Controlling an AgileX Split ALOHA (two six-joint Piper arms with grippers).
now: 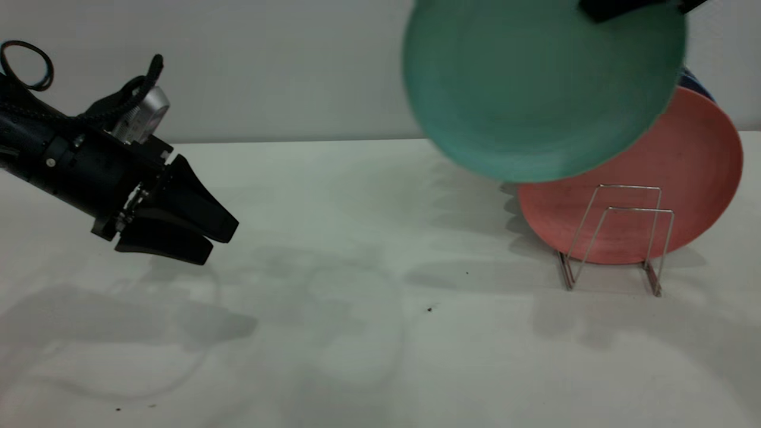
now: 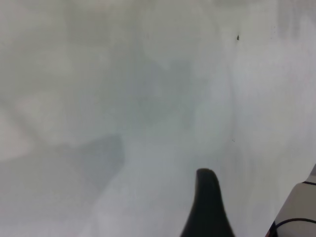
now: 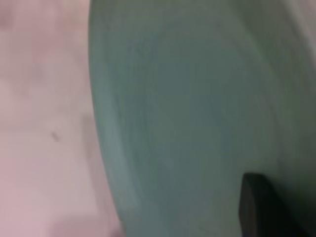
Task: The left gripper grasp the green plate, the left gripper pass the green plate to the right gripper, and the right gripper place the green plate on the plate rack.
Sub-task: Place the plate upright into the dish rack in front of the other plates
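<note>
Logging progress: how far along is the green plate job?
Pickup and handover look done: the left gripper hangs empty over the table. The right gripper holds the green plate up above the plate rack. Left: setting it in the rack.

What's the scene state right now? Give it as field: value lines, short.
stage: handover done, placing not yet done
green plate: in the air, held at its top edge, above and in front of the pink plate
right gripper: at the top of the exterior view, shut on the green plate
left gripper: far left, low over the table, holding nothing, jaws wide open
plate rack: on the table, pink plate standing in it
</note>
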